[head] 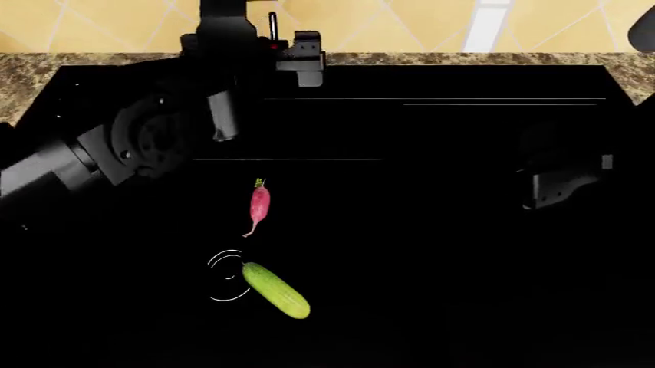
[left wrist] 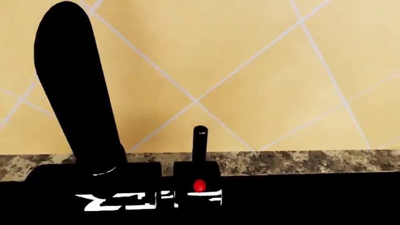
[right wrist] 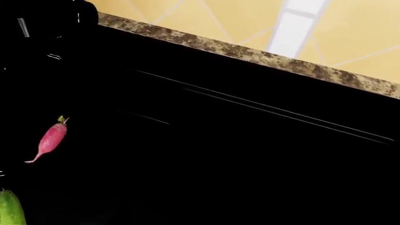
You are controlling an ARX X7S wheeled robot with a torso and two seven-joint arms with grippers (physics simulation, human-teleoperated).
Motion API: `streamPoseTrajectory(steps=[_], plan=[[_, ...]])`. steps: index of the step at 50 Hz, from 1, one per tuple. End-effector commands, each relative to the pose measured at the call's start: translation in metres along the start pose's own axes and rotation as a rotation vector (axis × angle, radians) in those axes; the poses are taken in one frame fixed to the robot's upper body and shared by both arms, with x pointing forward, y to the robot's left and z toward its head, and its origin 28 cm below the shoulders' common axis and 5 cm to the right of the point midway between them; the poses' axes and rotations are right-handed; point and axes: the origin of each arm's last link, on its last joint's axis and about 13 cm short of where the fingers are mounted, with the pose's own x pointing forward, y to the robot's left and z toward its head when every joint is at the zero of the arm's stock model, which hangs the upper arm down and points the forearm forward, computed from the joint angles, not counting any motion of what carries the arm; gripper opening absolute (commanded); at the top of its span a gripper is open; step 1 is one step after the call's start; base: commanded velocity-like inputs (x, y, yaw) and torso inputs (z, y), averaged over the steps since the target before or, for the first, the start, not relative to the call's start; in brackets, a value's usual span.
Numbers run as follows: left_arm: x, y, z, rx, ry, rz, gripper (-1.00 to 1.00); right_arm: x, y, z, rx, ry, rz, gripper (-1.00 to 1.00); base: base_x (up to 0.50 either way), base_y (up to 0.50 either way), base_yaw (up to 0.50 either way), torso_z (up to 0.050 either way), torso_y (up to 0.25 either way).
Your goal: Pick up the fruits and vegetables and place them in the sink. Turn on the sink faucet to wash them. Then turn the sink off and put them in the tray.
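1. At the back rim of the sink (head: 430, 77), the left end effector (head: 297, 57) is seen reaching toward the sink faucet (left wrist: 72, 84); whether its fingers are open or closed cannot be told from these pictures.
2. The small upright lever (left wrist: 199, 140) with the red dot is shown standing just beside the spout's base in the left wrist view, apparently not yet touched.
3. The step in hand is judged to be the turning on of the water, since the produce is already lying in the basin.
4. For this to be done well, the lever alone should be met, squarely and near its top, and moved gently; the spout beside it should not be struck.
5. The right end effector (head: 563, 188) is held above the right side of the sink, well apart from the produce; its state cannot be told either, and nothing is seen held in it.
6. One radish (head: 259, 203) is counted, lying on the basin floor, root tail toward the robot.
7. One cucumber (head: 274, 290) is counted, lying near the radish and just beside the drain ring (head: 227, 276).
8. One faucet and one lever are counted; no tray is seen.
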Motion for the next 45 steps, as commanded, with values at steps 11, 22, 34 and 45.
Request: streamPoseTrajectory(steps=[11,22,34,45], plan=[[-0.050,0.024,-0.014,0.088,0.279,-0.035,1.00,0.002,0.008,0.007,-0.025,0.001,0.007,1.00,0.00,0.00,0.00,0.000,0.000],[-0.043,0.026,-0.018,0.121,0.363,-0.011,1.00,0.004,0.010,0.006,-0.030,0.007,0.014,1.00,0.00,0.00,0.00,0.000,0.000],[-0.010,0.026,-0.028,0.140,0.462,0.039,1.00,0.005,0.015,0.007,-0.040,0.006,0.040,1.00,0.00,0.00,0.00,0.000,0.000],[0.004,0.012,-0.043,0.186,0.509,0.061,1.00,0.002,0.013,0.006,-0.033,-0.002,0.039,1.00,0.00,0.00,0.00,0.000,0.000]])
